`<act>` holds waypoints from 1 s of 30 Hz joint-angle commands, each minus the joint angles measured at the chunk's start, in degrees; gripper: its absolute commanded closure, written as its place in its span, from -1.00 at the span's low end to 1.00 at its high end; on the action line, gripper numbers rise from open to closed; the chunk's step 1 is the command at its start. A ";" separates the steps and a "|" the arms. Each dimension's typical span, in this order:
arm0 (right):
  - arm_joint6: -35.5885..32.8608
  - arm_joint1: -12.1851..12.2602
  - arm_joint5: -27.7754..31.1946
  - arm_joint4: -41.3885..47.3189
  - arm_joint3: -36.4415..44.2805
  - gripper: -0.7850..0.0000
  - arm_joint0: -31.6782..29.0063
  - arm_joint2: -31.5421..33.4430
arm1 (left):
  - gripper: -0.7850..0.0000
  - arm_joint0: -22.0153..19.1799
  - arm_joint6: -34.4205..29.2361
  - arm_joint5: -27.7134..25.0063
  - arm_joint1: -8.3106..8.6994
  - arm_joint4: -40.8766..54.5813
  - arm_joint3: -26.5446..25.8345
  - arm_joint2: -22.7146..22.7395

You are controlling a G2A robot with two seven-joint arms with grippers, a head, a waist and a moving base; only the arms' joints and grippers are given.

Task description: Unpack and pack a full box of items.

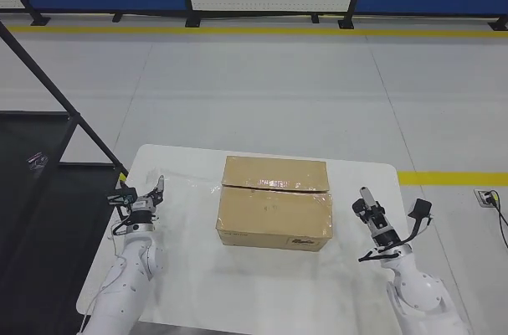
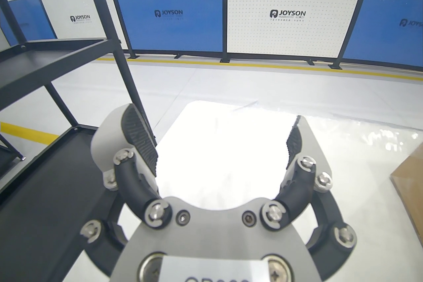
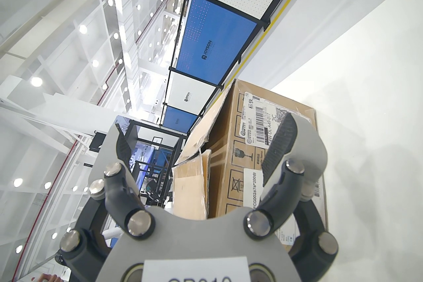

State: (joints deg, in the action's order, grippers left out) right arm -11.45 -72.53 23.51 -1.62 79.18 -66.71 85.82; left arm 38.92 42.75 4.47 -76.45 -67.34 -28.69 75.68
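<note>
A brown cardboard box [image 1: 274,203] stands in the middle of the white table [image 1: 195,276], its top flaps folded down with a seam across. In the right wrist view the box [image 3: 238,138] shows its labelled side and slightly lifted flaps. My left gripper [image 1: 143,201] hovers over the table to the left of the box, open and empty; its own view shows the left gripper [image 2: 216,134] with jaws wide apart and a corner of the box [image 2: 409,184]. My right gripper [image 1: 367,203] sits to the right of the box, turned on its side; the right gripper [image 3: 205,134] is open and holds nothing.
A black metal shelf rack [image 1: 36,167] stands off the table's left side, close to the left arm; its rack shelves [image 2: 43,65] and slanted post are near the gripper. Blue and white fence panels [image 2: 231,12] line the far floor. Bare table lies in front of the box.
</note>
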 commanded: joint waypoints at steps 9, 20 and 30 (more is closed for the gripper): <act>-0.36 -0.03 0.11 -0.12 -0.66 -1.00 0.75 -0.39 | -1.00 5.06 -2.40 0.96 0.68 -0.71 -4.90 1.22; -0.39 -0.06 0.40 -0.02 -0.51 -1.00 0.85 -0.68 | -1.00 8.16 -6.48 -0.15 1.06 -2.28 -7.40 1.42; -0.58 -0.06 0.38 -0.29 0.11 -1.00 0.69 -1.00 | -1.00 9.86 -8.39 -1.82 0.77 -3.79 -8.81 0.11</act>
State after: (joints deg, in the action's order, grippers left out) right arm -12.03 -72.58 23.92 -1.82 79.23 -66.02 84.89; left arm 48.62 34.63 2.97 -75.65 -71.07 -37.35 75.90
